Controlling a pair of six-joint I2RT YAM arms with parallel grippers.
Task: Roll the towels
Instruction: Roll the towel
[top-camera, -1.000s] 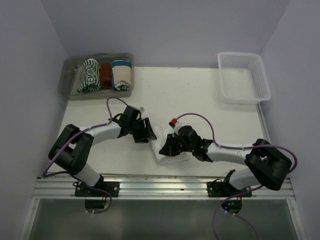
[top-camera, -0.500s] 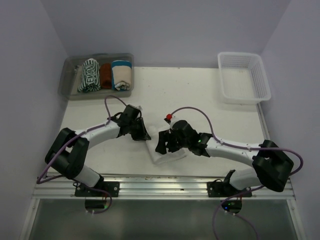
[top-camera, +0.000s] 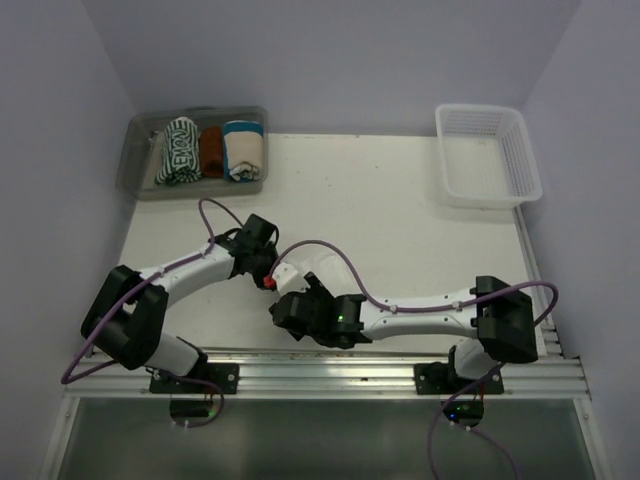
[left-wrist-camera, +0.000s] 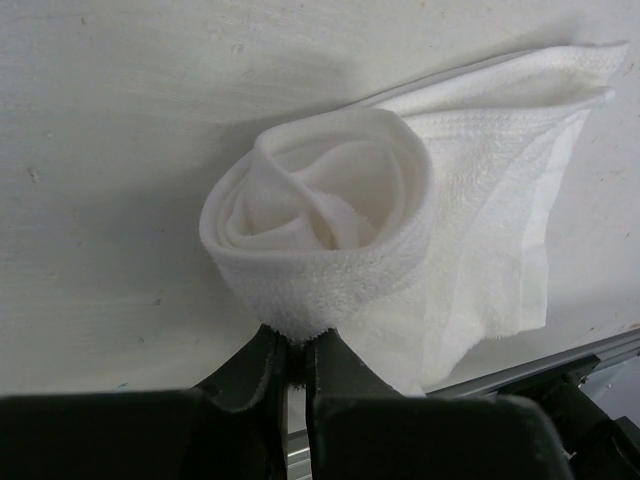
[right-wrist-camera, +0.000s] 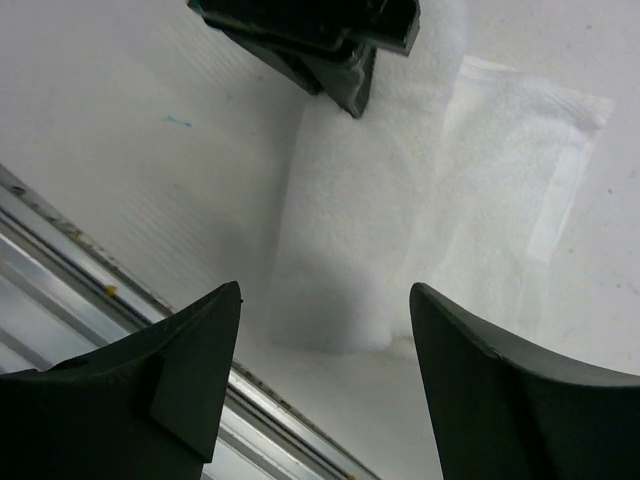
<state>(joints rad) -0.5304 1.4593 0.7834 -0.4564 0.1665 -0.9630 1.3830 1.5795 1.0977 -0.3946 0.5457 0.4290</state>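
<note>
The white towel (left-wrist-camera: 330, 230) lies near the table's front edge, one end wound into a loose roll and the rest spread flat to the right. My left gripper (left-wrist-camera: 293, 340) is shut on the roll's outer edge; from above it (top-camera: 268, 272) sits left of centre. My right gripper (right-wrist-camera: 325, 290) hovers open over the near end of the same towel (right-wrist-camera: 370, 220), its fingers either side and not touching; from above it (top-camera: 283, 312) is just in front of the left one. The green-and-white striped towel (top-camera: 178, 150) rests rolled in the clear bin (top-camera: 135, 165) at the back left.
The bin also holds a rust-brown towel (top-camera: 211, 150) and a cream towel with a teal band (top-camera: 243, 148). A white mesh basket (top-camera: 487, 155) stands at the back right. An aluminium rail (top-camera: 320, 370) runs along the near edge, close under the right gripper.
The left gripper has shut on the roll's edge. The right gripper let go, opened, and swung left and nearer, in front of the towel.
</note>
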